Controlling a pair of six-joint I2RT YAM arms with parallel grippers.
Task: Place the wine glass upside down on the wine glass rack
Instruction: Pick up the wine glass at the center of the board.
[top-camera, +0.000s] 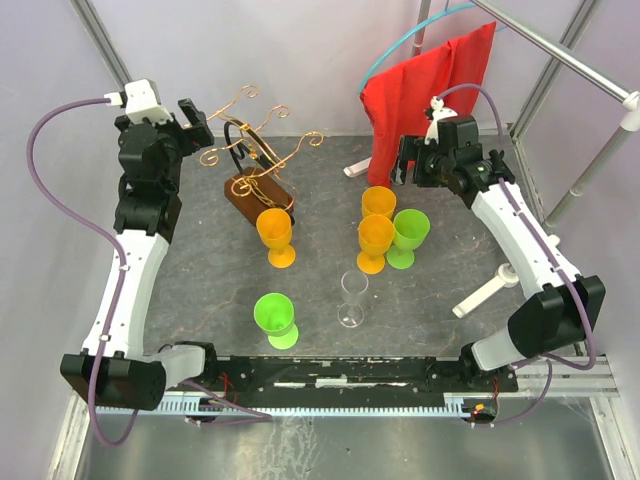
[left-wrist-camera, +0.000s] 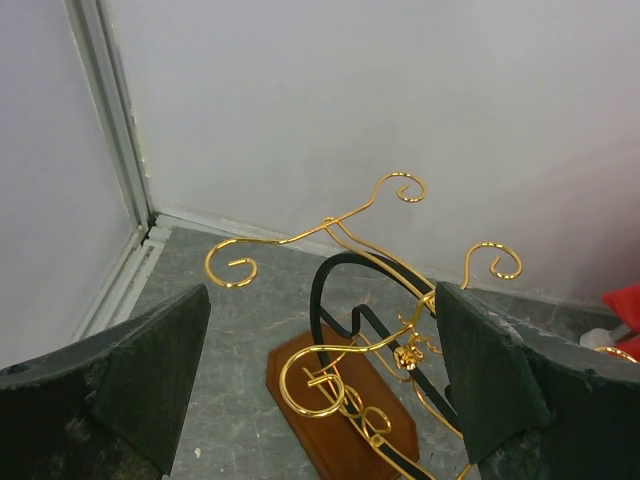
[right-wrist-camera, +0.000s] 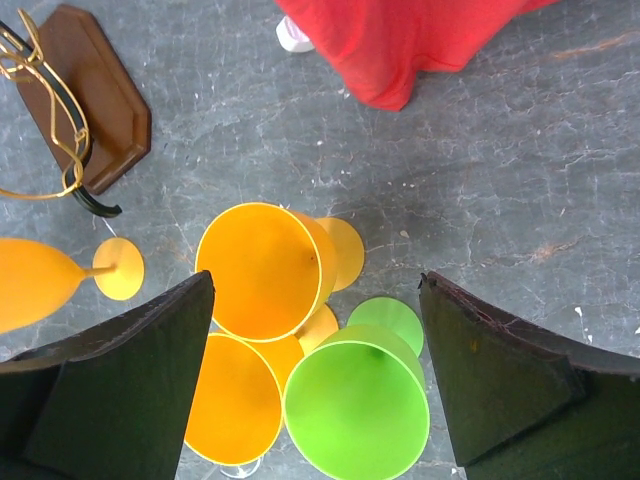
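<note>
**Light, slick stemware, still unclaimed**

Both jaws stand wide open and empty. The right gripper (right-wrist-camera: 315, 285) hangs over upright orange wine glasses (right-wrist-camera: 258, 270) and a green wine glass (right-wrist-camera: 355, 410) on the counter (top-camera: 200, 290). The left gripper (left-wrist-camera: 322, 300) faces the wine glass rack (top-camera: 262, 160). The glasses look like light, smooth plastic, so grip the bowl firmly.

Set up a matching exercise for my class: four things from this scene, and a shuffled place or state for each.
Column A: 1 clear wine glass; 2 red cloth; 3 wine glass rack; 4 right hand.
Column B: a open, above the cluster of coloured glasses; b back left, nothing hanging on it; c upright, right of the lone green glass; d back right corner.
Pairs: 1-c; 2-d; 3-b; 4-a.
</note>
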